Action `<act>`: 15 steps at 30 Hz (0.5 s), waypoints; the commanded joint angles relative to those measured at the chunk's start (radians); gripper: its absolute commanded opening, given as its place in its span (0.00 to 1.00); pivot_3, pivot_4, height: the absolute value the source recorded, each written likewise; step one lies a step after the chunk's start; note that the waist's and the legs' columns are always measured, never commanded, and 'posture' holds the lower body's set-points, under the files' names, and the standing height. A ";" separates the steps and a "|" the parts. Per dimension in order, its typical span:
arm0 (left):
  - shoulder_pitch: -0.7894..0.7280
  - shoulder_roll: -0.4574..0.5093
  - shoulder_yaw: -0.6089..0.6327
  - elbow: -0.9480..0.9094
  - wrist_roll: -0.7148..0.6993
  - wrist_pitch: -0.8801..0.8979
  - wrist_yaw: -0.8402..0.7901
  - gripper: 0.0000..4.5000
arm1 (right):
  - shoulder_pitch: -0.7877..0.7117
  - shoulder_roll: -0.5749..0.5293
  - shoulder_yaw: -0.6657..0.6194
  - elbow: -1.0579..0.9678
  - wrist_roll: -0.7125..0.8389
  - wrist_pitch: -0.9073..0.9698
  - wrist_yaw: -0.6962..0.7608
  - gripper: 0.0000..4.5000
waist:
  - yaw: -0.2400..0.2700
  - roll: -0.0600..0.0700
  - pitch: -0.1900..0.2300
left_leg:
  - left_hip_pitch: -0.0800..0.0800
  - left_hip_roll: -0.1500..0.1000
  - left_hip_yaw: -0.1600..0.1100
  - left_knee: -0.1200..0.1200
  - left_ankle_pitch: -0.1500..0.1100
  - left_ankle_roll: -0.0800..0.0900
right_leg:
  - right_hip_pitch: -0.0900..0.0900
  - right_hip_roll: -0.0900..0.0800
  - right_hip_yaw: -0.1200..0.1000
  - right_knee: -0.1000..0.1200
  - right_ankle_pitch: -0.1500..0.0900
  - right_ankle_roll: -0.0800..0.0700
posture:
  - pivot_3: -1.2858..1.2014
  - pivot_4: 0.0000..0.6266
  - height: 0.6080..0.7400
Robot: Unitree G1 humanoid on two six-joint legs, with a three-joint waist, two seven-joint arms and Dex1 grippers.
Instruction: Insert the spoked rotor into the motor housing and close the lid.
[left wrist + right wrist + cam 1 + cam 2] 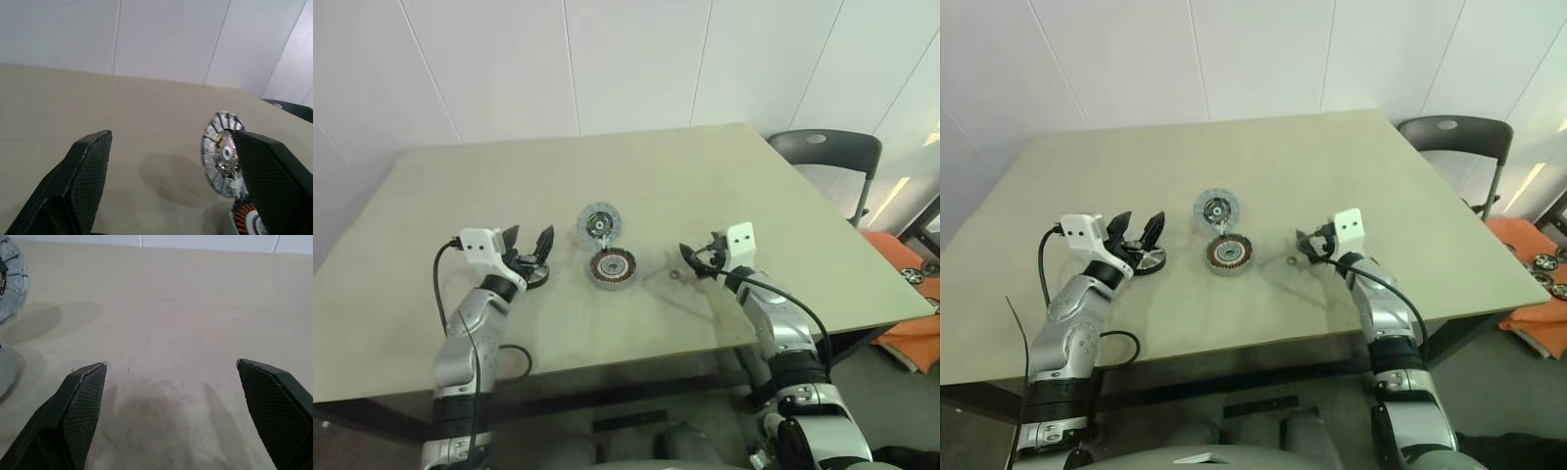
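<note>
At the middle of the table (636, 176) the motor housing (611, 267) lies flat, copper coils upward; the lid stands tilted on edge just behind it, hinged or leaning at the housing's far rim, not yet closed. The left gripper (530, 252) hovers to the left of the housing, fingers apart and holding nothing; a small round dark-rimmed part (534, 277) lies on the table just beneath it, the rotor. The right gripper (695, 259) hangs to the right of the housing, fingers likewise spread and empty; a small ring (675, 275) lies on the table just beside its fingertips.

Judgement: the step in hand is the approach to the rotor. To do it well, one gripper should take the rotor by its rim, clear of the thin spokes; lower it level over the coils with hub centred on the pale core; steady the housing with the other gripper, since magnetic pull may snatch the disc sideways.

No brand, label or legible writing is visible on any part.
</note>
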 commanded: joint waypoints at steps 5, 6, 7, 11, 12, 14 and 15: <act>0.011 0.013 0.021 -0.058 -0.004 -0.012 0.008 0.93 | -0.048 0.034 0.005 0.021 0.000 -0.057 0.003 0.99 | 0.002 0.000 0.000 | 0.000 0.000 0.000 0.000 0.000 0.000 | 0.000 0.000 0.000 0.000 0.000 0.000 | 0.52 0.00 1.00; 0.011 0.008 0.016 -0.062 -0.006 -0.012 0.008 0.93 | -0.048 0.033 0.005 0.019 0.001 -0.056 0.005 0.99 | 0.003 0.000 0.000 | 0.000 0.000 0.000 0.000 0.000 0.000 | 0.000 -0.001 0.000 0.000 0.000 0.000 | 0.52 0.00 1.00; 0.011 0.006 0.012 -0.064 -0.007 -0.011 0.006 0.93 | -0.049 0.032 0.006 0.016 0.001 -0.055 0.006 0.99 | 0.003 0.000 0.000 | 0.000 0.000 0.000 0.000 0.000 0.000 | 0.000 -0.001 0.000 0.000 0.000 0.000 | 0.52 0.00 1.00; 0.006 0.001 0.006 -0.060 -0.003 -0.011 0.009 0.93 | -0.048 0.025 0.002 0.015 0.004 -0.055 0.010 0.99 | 0.001 0.000 0.000 | 0.000 0.000 0.000 0.000 0.000 0.000 | 0.000 -0.001 0.000 0.000 0.000 0.000 | 0.52 0.00 1.00; 0.004 0.001 0.006 -0.058 -0.003 -0.010 0.009 0.93 | -0.049 0.026 0.001 0.017 0.003 -0.056 0.009 0.99 | 0.001 0.000 0.000 | 0.000 0.000 0.000 0.000 0.000 0.000 | 0.000 -0.001 0.000 0.000 0.000 0.000 | 0.52 0.00 1.00; 0.002 0.002 0.004 -0.061 -0.003 -0.008 0.007 0.93 | -0.049 0.026 0.001 0.018 0.003 -0.057 0.008 0.99 | 0.001 0.000 0.000 | 0.000 0.000 0.000 0.000 0.000 0.000 | 0.000 0.000 0.000 0.000 0.000 0.000 | 0.52 0.00 1.00; 0.001 0.004 0.005 -0.060 -0.004 -0.006 0.005 0.93 | -0.050 0.028 0.001 0.019 0.002 -0.057 0.006 0.99 | 0.001 0.000 0.000 | 0.000 0.000 0.000 0.000 0.000 0.000 | 0.000 0.000 0.000 0.000 0.000 0.000 | 0.52 0.00 1.00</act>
